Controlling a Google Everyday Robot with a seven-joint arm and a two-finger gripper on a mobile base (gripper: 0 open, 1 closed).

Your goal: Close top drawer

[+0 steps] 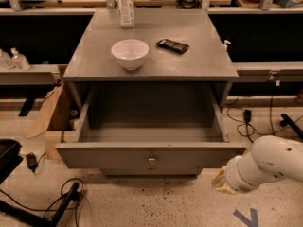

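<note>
The top drawer (118,156) of the grey cabinet stands pulled far out, and its inside shows empty. Its long flat front panel carries a small metal knob (151,161) at the centre. My gripper (220,180) sits at the end of the white arm (267,167) at lower right. It is just below and in front of the panel's right end, close to it. I cannot tell if it touches the panel.
On the cabinet top (199,56) stand a white bowl (130,53), a clear bottle (125,6) and a dark flat object (173,45). A cardboard box (49,115) sits on the floor at left. Cables (61,197) lie at lower left and cables (251,124) at right.
</note>
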